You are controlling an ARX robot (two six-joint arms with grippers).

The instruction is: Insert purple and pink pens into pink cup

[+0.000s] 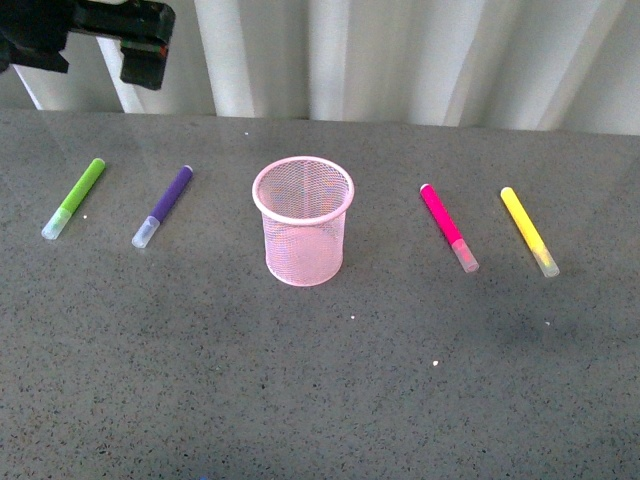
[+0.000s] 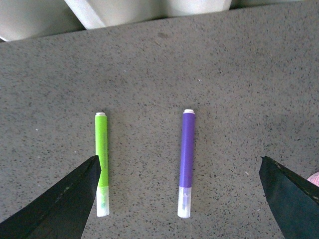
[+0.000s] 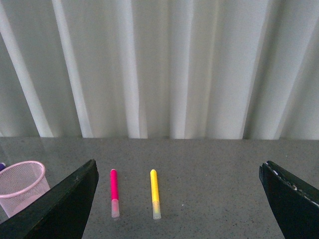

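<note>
Grey speckled tabletop [image 1: 330, 400], white pleated curtain [image 1: 430, 60] behind (soft vertical folds), even diffuse light, faint sheen

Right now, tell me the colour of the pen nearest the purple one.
Lime-green pen, frosted clear cap; best seen in the left wrist view.

Left arm [image 1: 118, 28] is a blocky black housing, hard-edged. Left gripper [image 2: 178, 158] and right gripper [image 3: 178, 161] both show matte black, sharply tapered wedge fingers.
</note>
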